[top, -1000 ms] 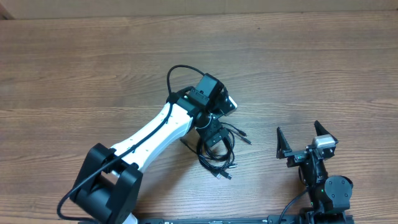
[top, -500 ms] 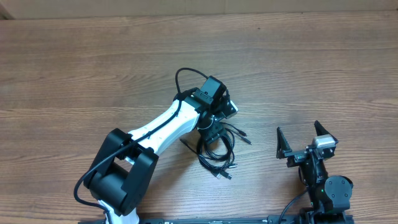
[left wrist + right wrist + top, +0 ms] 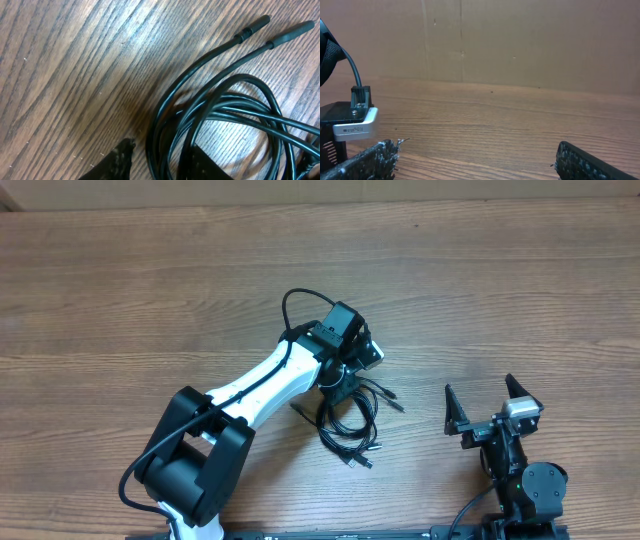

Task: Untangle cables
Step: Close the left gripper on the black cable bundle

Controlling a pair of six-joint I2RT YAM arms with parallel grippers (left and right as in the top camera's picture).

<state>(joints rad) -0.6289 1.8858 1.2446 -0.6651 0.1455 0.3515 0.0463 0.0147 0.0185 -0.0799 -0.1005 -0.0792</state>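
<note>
The cables [image 3: 352, 430] are lying near the middle of the bench [image 3: 120, 300], directly under the left gripper [image 3: 160, 155]. Its fingers [image 3: 120, 160] are straddling strands; whether they are gripping cannot be told. The right gripper [image 3: 487, 408] is standing released, farther off.

Bright, even light; faint glare

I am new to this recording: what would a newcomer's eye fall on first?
A tangled bundle of thin black cables lies near the middle of the brown wooden table. The white-and-black left arm's fingers straddle some loops, not yet clamped. At the lower right, the black right arm's fingers stand wide open and empty.
</note>
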